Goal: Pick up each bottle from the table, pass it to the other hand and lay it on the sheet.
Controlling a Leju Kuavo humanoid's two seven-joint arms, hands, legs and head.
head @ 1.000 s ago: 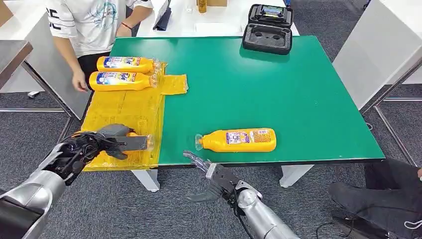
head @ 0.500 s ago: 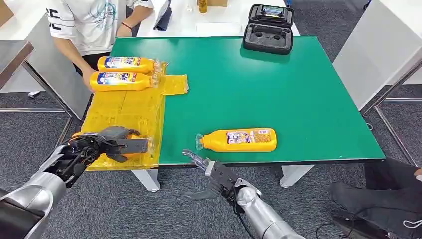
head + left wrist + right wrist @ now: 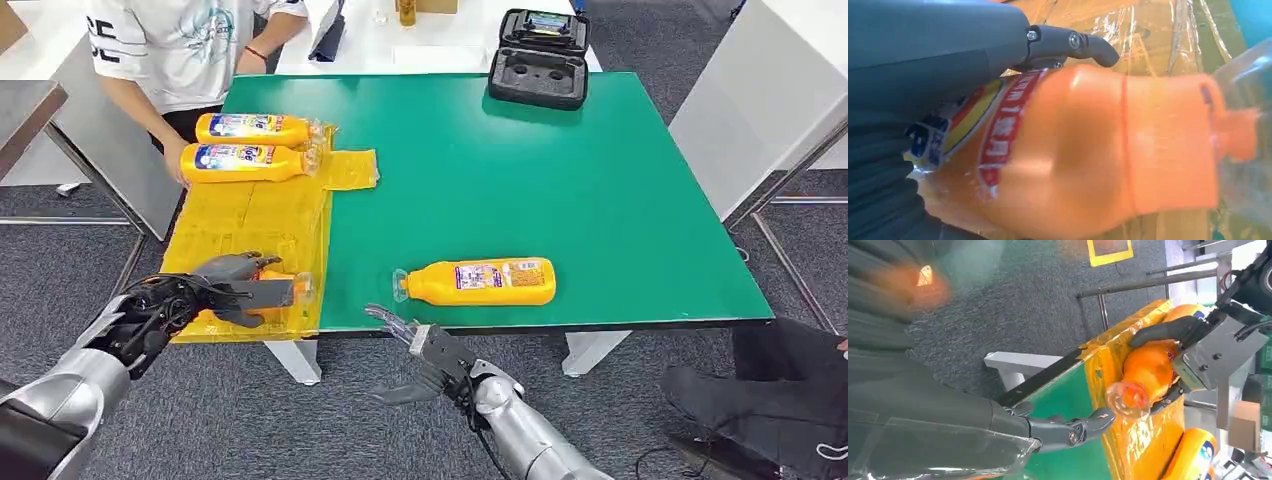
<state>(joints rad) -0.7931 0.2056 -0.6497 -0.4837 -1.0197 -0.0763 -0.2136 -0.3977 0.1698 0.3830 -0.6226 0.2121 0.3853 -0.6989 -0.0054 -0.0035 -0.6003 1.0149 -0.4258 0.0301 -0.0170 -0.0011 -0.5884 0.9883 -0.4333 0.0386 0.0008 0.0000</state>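
Observation:
My left hand (image 3: pixel 218 288) grips an orange bottle (image 3: pixel 267 270) lying sideways just above the near end of the yellow sheet (image 3: pixel 250 215). In the left wrist view the bottle (image 3: pixel 1083 160) has a red and blue label and its clear cap points away from the hand. My right hand (image 3: pixel 425 352) hangs open below the table's front edge, fingers (image 3: pixel 1068 429) spread, holding nothing. Another orange bottle (image 3: pixel 480 282) lies on the green table (image 3: pixel 560 170) near the front edge. Two more bottles (image 3: pixel 252 128) (image 3: pixel 245 162) lie side by side at the sheet's far end.
A person (image 3: pixel 180 40) stands at the far left corner, one hand (image 3: pixel 177 165) at the base of the nearer sheet bottle. A black open case (image 3: pixel 540 60) sits at the table's far edge. A white table (image 3: pixel 750 100) stands to the right.
My left hand has eased the bottle slightly up and right over the sheet's near end. The person's hand has moved in to the sheet bottle's base. My right hand has barely shifted.

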